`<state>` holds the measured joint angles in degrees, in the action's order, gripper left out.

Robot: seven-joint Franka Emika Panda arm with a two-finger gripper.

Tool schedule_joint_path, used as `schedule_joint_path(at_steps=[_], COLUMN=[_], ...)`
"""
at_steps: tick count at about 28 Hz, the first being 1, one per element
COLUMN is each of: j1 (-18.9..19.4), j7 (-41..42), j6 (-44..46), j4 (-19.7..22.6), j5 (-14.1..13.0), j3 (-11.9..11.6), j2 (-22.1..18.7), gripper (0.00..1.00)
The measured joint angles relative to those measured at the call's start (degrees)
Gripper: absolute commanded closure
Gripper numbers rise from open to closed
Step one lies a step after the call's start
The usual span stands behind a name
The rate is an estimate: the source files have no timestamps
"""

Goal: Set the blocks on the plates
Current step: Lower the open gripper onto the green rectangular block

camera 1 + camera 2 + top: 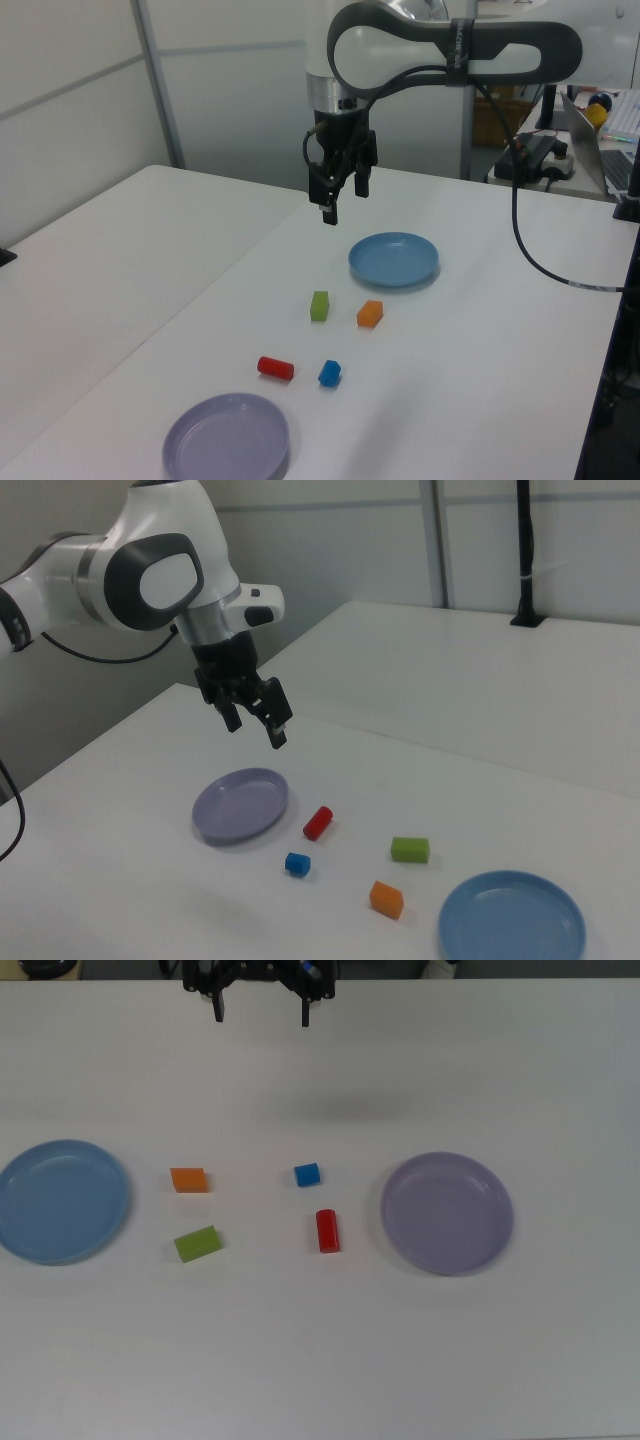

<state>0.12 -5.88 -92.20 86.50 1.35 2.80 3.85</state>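
The black two-finger gripper (261, 1012) is held high above the white table (320, 1360), near its far edge in the top view, with its fingers spread wide apart and nothing between them. No block is on a plate yet, so the step in hand is judged to be the first approach and pick.

The small blue cube (307, 1174) and the red cylinder-like bar (328, 1231) lie closest below the gripper, near the table's middle, just apart from each other. For a clean pick, the open fingers should be brought straight down over one block, aligned across its narrower sides, so that its neighbour is not nudged. The red bar may roll if it is touched off-centre.

The orange flat rectangular block (189, 1180) and the green rectangular bar (198, 1243) lie toward the top view's left. The round light blue plate (62, 1201) is seen beside that left edge, and the round pale lavender plate (447, 1212) toward the top view's right; both are empty.

The white arm (150, 575) is bent over the table, with the wrist turned down and the fingers pointing at the surface.
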Motion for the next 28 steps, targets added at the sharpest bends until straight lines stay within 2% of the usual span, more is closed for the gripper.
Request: schedule_joint_path(at_steps=[6,17,28], j1=[-0.01,-1.03,-4.42], j7=[1.26,10.42,18.42], j6=[0.0,-1.13,-10.66], j4=[0.2,0.2,0.24], j5=[0.03,0.38,0.38], j3=[0.03,-0.03,-0.17], j2=[1.14,7.9,13.82], gripper=[0.0,0.0,0.0])
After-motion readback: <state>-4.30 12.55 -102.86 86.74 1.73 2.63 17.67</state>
